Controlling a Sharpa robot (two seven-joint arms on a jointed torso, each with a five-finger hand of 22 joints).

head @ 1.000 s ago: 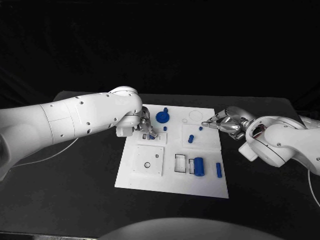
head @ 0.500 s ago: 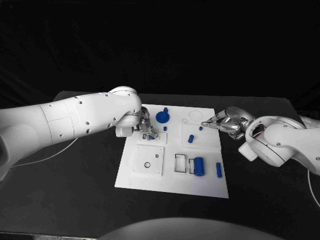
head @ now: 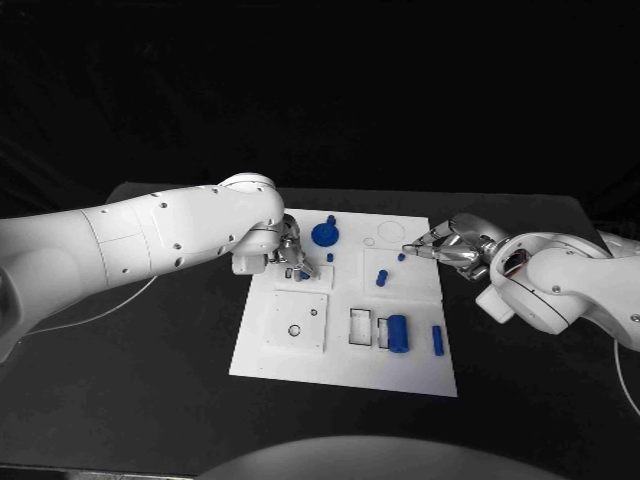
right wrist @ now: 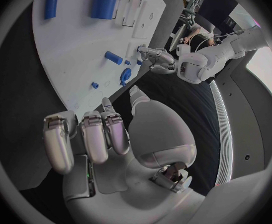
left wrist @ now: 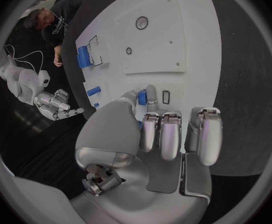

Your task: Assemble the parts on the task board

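Note:
The white task board [head: 407, 300] lies in the middle of the black table. At its far left, my left hand [head: 284, 252] pinches a small blue piece [left wrist: 142, 98] between thumb and a finger, right beside a small rectangular slot [left wrist: 166, 96]. My right hand [head: 451, 246] hovers at the board's far right edge with thumb and forefinger apart and nothing in it; the right wrist view shows that hand [right wrist: 111, 134] from behind. On the board are a blue knob [head: 326, 234], a short peg [head: 382, 278], a thick cylinder [head: 397, 331] and a thin bar [head: 437, 340].
A raised square plate with two holes [head: 297, 320] sits at the board's near left. Next to the thick cylinder are rectangular recesses [head: 361, 326]. A circle outline [head: 391, 231] marks the far right corner. A thin cable [head: 104, 305] runs over the table at the left.
My left hand's fingertips have edged slightly to the right with the blue piece. The right hand has stayed where it was.

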